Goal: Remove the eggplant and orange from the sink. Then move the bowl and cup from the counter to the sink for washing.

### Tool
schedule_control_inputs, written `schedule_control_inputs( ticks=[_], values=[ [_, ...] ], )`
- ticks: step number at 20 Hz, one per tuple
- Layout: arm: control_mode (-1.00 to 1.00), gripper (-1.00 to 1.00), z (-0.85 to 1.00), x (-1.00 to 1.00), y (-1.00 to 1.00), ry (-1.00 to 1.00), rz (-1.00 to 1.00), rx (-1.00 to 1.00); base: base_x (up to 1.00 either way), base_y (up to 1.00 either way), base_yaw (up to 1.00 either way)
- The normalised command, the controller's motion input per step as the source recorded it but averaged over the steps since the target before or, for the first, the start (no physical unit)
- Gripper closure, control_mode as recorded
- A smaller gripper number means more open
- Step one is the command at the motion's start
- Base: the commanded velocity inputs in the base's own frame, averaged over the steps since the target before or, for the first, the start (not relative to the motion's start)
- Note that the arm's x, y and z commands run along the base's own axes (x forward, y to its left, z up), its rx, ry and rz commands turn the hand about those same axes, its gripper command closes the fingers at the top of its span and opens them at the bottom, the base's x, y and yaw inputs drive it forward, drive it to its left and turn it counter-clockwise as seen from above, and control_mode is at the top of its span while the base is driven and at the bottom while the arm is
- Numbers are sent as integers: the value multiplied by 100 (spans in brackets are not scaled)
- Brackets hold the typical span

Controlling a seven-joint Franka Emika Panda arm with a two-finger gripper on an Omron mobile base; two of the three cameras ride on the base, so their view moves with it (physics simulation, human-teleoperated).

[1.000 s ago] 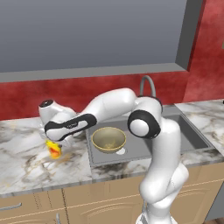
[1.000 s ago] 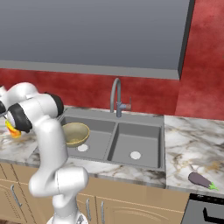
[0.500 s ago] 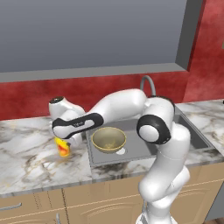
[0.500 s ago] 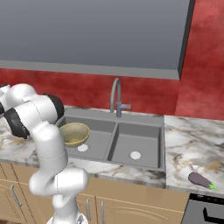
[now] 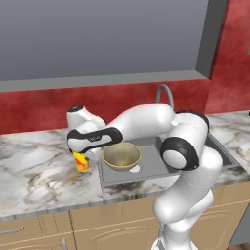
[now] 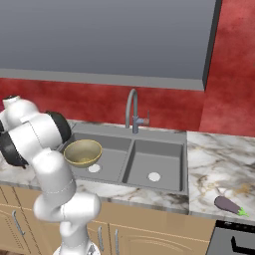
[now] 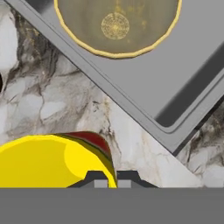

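My gripper (image 5: 80, 157) is shut on the rim of the bright yellow cup (image 5: 82, 164), which hangs tilted just above the marble counter, left of the sink (image 5: 152, 169). In the hand view the fingertips (image 7: 106, 178) pinch the cup (image 7: 48, 162) wall, and its red-orange mark shows at the rim. The tan-yellow bowl (image 5: 121, 156) sits in the sink's left basin (image 6: 110, 164), also seen ahead of the hand as the bowl (image 7: 118, 26). The purple eggplant (image 6: 230, 205) lies on the counter to the right of the sink. The orange is out of view.
A curved grey tap (image 6: 132, 109) stands behind the divider between the two basins. The right basin (image 6: 155, 162) holds only its white drain. A red wall and a grey cabinet rise behind the counter (image 5: 34, 171). A stove corner (image 6: 234, 239) shows at far right.
The gripper has carried the cup to the right along the counter, closer to the sink's left edge. The bowl and eggplant have stayed put.
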Motion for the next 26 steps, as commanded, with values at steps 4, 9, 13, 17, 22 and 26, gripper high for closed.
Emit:
schedule_control_inputs(
  ticks=[4,9,13,17,22,26],
  values=[
    [-100,100,8,0,-36,0,-8,0,0,0,0],
    [-100,100,9,0,-37,0,-10,0,0,0,0],
    [-100,100,10,0,-36,3,-12,0,0,0,0],
    [-100,100,9,0,-35,3,-12,0,0,0,0],
    [-100,100,7,0,-37,4,-13,0,0,0,0],
    [-100,100,5,0,-37,0,-15,0,0,0,0]
  ],
)
